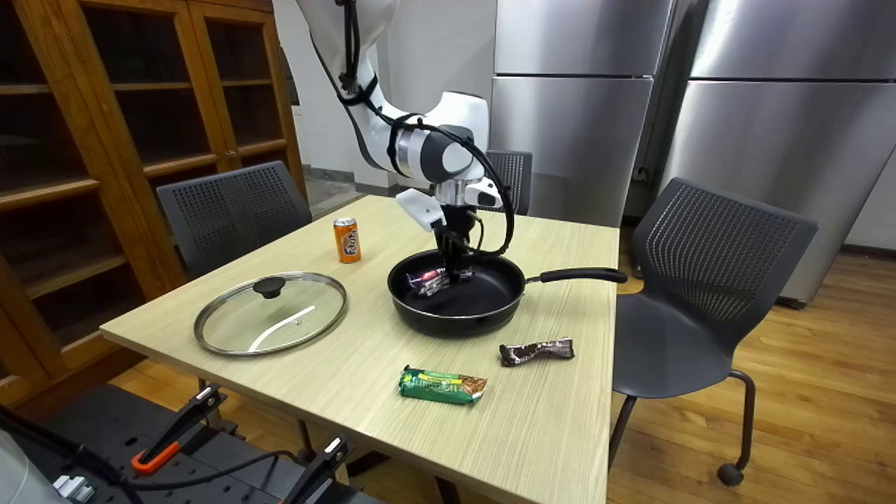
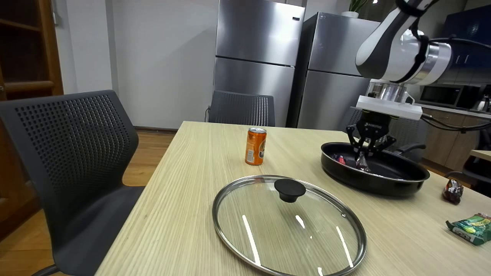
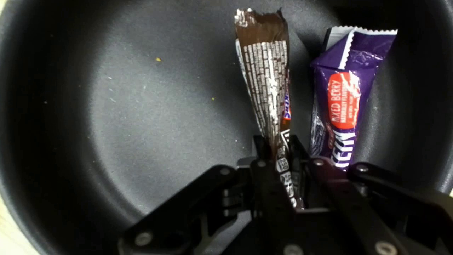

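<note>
We see the gripper pinching a brown-wrapped bar inside the black pan, with a purple-wrapped bar (it reads "Mixed Berry") lying just beside it, while a glass lid and an orange can rest on the pale desk outside the pan.

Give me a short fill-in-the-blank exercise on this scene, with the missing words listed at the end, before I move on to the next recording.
1. The held bar, clamped in the gripper, has a mainly ____ wrapper.
2. The purple bar beside it in the pan reads "MIXED ____".
3. The can on the table carries the brand name ____.
4. The glass lid has a knob coloured ____.

Missing words: brown; BERRY; Fanta; black.
</note>
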{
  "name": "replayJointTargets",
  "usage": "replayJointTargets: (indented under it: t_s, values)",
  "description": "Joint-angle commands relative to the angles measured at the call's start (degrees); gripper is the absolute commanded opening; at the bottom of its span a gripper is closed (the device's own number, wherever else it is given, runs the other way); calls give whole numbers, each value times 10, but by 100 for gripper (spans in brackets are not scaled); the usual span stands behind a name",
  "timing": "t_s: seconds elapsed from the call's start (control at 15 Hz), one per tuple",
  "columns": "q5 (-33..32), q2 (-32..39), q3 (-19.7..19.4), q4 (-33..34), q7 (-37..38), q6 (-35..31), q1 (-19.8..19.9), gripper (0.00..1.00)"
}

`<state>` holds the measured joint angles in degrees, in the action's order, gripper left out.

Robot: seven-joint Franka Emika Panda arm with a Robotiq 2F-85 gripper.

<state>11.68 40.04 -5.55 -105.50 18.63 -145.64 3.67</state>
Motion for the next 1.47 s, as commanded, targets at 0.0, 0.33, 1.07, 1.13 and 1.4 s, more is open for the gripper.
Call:
replayJointTargets:
  t_s: [0.0,0.33,1.07,1.13,1.4]
  values:
    - [9,23,2,46,21,30,-2,4]
    - [8,50,3,80,33,50,-5,4]
    - [16,34,6,72,33,62,-1,99]
    - [17,29,5,67,34,58,-2,100]
    - [19,6,1,44,29,54,0,100]
